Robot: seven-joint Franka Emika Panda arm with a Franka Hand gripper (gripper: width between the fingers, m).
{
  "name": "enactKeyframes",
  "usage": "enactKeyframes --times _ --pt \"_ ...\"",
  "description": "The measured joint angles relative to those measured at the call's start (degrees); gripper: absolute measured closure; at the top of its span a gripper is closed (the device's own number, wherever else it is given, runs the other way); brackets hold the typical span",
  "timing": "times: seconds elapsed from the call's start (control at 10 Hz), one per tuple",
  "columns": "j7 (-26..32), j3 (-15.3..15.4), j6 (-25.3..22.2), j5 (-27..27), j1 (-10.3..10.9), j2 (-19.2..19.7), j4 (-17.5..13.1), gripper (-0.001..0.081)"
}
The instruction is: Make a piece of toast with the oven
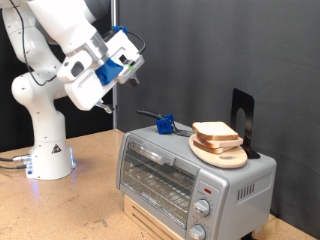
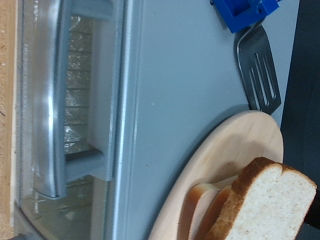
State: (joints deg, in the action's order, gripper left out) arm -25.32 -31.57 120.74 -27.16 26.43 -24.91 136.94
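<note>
The silver oven point(image 1: 170, 170) stands at the exterior view's lower right with its glass door shut; its door handle point(image 2: 55, 100) and grey top point(image 2: 170, 110) show in the wrist view. Three slices of toast point(image 1: 215, 134) lie stacked on a round light-wood board point(image 1: 220, 153) on the oven's top; they also show in the wrist view point(image 2: 265, 205), on the board point(image 2: 215, 165). My gripper point(image 1: 130, 62) hangs in the air above and to the left of the oven, holding nothing that I can see. Its fingers do not show in the wrist view.
A metal spatula point(image 2: 258, 70) with a blue part point(image 1: 164, 124) lies on the oven's top beside the board. A black stand point(image 1: 243, 120) rises behind the board. Two round knobs point(image 1: 203, 208) sit at the oven's front right. The arm's white base point(image 1: 45, 150) stands on the wooden table point(image 1: 70, 205).
</note>
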Motion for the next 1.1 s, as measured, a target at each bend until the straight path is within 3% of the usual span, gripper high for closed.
enactKeyframes --times 0.3,0.6,1.1 --pt "-0.1 0.8 1.5 -0.5 0.7 1.3 -0.5 0.0006" --pt "0.1 0.0 -0.3 -2.2 0.6 1.3 -0.3 0.0006" --pt "0.0 0.3 3.5 -3.6 0.8 3.4 3.1 0.0006"
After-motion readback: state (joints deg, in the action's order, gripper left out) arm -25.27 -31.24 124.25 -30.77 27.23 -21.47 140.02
